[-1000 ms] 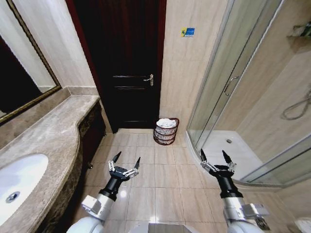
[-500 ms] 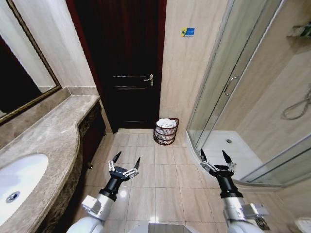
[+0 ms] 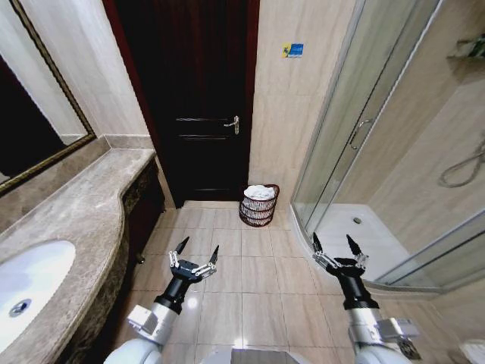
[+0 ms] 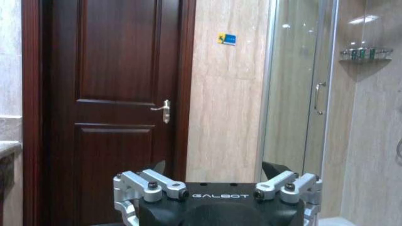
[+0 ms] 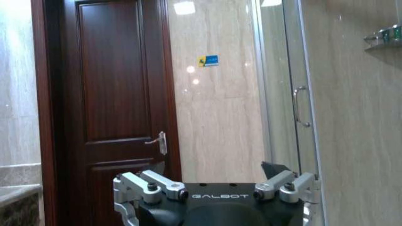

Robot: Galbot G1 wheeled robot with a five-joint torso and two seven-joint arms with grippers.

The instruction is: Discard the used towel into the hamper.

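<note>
Against the far wall, on the floor tiles between the dark door (image 3: 193, 98) and the glass shower (image 3: 356, 144), sits the hamper (image 3: 259, 205), upright, with a white towel (image 3: 259, 192) bunched in its top and rising just above the rim. Left gripper (image 3: 195, 254) is held level, high above the tiled floor (image 3: 242, 280) near the vanity side, fingers spread wide, nothing between them. Right gripper (image 3: 335, 247) is held at about the same height on the shower side, fingers likewise spread and empty. Both grippers are well apart from the hamper, which lies ahead of them and roughly midway between the two. Marble counter (image 3: 83, 220) with a white sink (image 3: 30, 288) runs along the robot's left under a framed mirror (image 3: 38, 106). Left wrist view: door with its lever handle (image 4: 164, 109), beige wall with a small blue-yellow sticker (image 4: 227, 38), shower door handle (image 4: 318, 98); gripper base in front, finger roots splayed outward. Right wrist view: much the same scene, with the same sticker (image 5: 208, 60).
</note>
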